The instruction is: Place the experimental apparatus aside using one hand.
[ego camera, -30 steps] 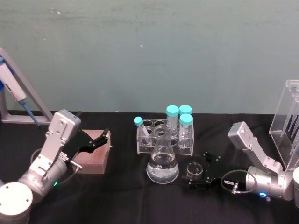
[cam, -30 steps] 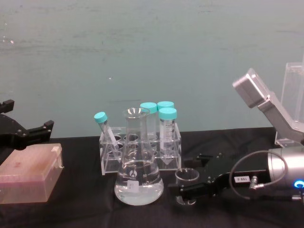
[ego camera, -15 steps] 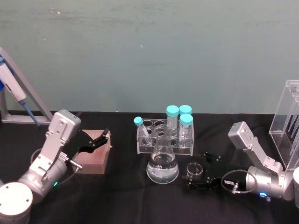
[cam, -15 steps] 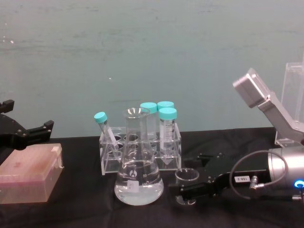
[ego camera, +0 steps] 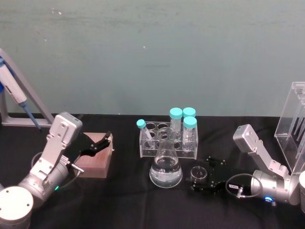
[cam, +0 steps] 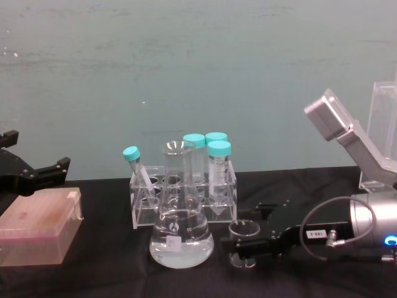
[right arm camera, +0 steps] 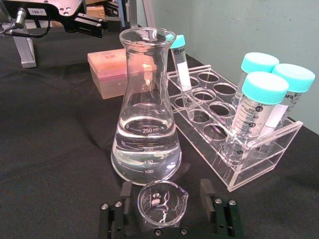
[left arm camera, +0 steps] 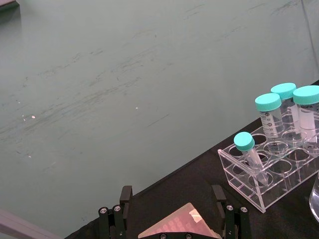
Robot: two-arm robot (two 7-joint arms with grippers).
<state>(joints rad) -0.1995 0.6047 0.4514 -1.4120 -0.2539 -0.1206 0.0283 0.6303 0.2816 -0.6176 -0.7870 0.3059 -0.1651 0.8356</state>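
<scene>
A small glass beaker (ego camera: 198, 173) (right arm camera: 162, 203) stands just right of the conical flask (ego camera: 166, 167) (right arm camera: 146, 134) (cam: 180, 230), which holds clear liquid. My right gripper (ego camera: 200, 173) (right arm camera: 167, 200) (cam: 243, 233) lies low on the black table, open. One finger sits on each side of the beaker, with a small gap on both sides. The tall acrylic pipette stand (ego camera: 293, 126) (cam: 379, 139) rises at the far right, behind the right arm. My left gripper (ego camera: 97, 143) (left arm camera: 172, 199) (cam: 37, 162) hangs open at the left, over a pink box.
A clear rack (ego camera: 169, 143) (cam: 186, 195) (right arm camera: 234, 142) (left arm camera: 269, 172) of teal-capped tubes stands right behind the flask. The pink box (ego camera: 95, 161) (cam: 37, 231) lies at the left. A pipette on a grey stand (ego camera: 14, 93) leans at the far left. A green wall closes off the back.
</scene>
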